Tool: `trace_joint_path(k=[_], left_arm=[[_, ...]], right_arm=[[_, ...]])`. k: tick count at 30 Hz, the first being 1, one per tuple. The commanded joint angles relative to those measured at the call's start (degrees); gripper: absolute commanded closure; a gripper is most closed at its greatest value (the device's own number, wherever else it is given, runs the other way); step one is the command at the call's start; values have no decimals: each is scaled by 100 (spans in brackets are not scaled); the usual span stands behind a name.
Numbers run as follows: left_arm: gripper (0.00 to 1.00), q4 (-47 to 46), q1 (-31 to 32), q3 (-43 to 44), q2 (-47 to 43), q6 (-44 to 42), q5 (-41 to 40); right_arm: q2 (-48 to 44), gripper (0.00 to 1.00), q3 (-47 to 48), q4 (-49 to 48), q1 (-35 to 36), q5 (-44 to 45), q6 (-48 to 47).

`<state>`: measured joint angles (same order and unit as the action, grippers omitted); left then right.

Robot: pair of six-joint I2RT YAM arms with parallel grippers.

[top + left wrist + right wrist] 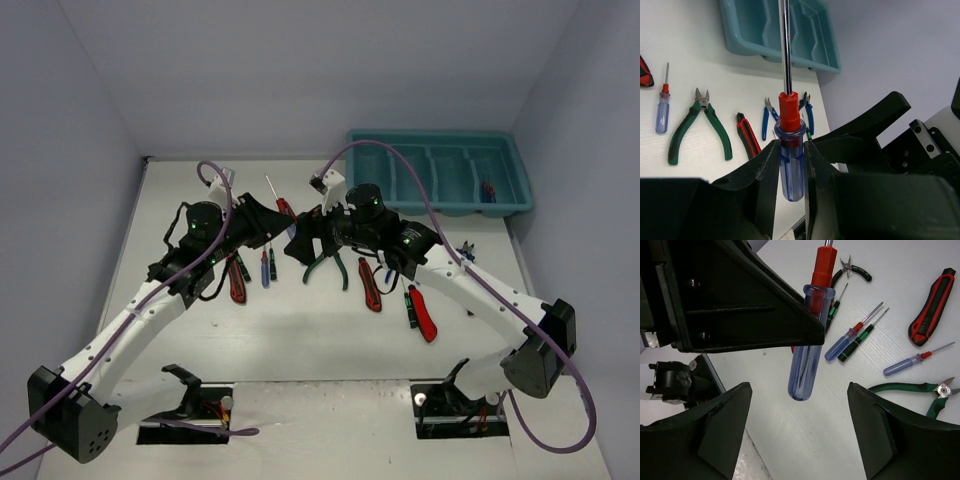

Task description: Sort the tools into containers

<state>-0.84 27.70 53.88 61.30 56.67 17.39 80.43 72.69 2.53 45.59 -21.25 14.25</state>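
Observation:
My left gripper (790, 172) is shut on the clear blue handle of a long screwdriver (789, 150) with a red collar, held above the table; in the top view the left gripper (272, 222) shows this screwdriver (284, 206) with the shaft pointing to the far left. My right gripper (799, 412) is open, its jaws wide on either side of the handle's free end (806, 365), not touching it; in the top view the right gripper (303, 245) is close beside the left one. The teal tray (440, 170) stands at the far right and holds one small tool (487, 190) in its right compartment.
Loose tools lie on the table: green pliers (328, 265), red-and-black utility knives (236, 283) (370, 285) (423, 313), small screwdrivers (265, 268) and blue pliers (465, 250). The right wrist view shows screwdrivers (852, 335), a knife (932, 307) and green pliers (910, 387).

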Motion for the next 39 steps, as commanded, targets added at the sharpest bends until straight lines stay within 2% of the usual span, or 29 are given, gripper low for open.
trace_joint_path(k=[1,4,9,15,16,17,19,20,21,23,27,32,39], left_arm=[[100,-671,201,333,-15,157,-195],[100,-663,258,351,16,178,-218],[100,-663,328,364,66,173,-280],[100,-654,438,404,171,193,-297],[100,-660,457,404,179,221,-317],[100,-657,464,404,187,236,-323],[86,-602,464,410,188,202,-321],[68,-517,464,415,174,176,-365],[43,-388,464,470,143,80,-480],[26,376,464,621,76,-207,-701],[17,1672,423,1018,-68,-1082,-1450],[17,2869,154,1399,16,-2318,-2019],[17,3342,-84,1203,334,-3017,-2110]], right_arm=[[-4,35,290,-426,46,268,-86],[-1,49,299,-472,46,349,-98],[-63,68,246,-481,55,464,-194],[-177,97,64,-516,46,648,-282],[-197,99,22,-503,40,681,-315],[-215,100,-21,-499,31,722,-338],[-268,100,-113,-506,-7,893,-379],[-291,100,-155,-499,-66,911,-381],[-329,100,-222,-498,-182,983,-385],[-399,100,-303,-490,-447,1026,-318],[-321,100,-454,-490,-1311,1026,-244],[-21,100,-338,-461,-2216,1515,-872],[834,100,192,-462,-3589,2526,-2664]])
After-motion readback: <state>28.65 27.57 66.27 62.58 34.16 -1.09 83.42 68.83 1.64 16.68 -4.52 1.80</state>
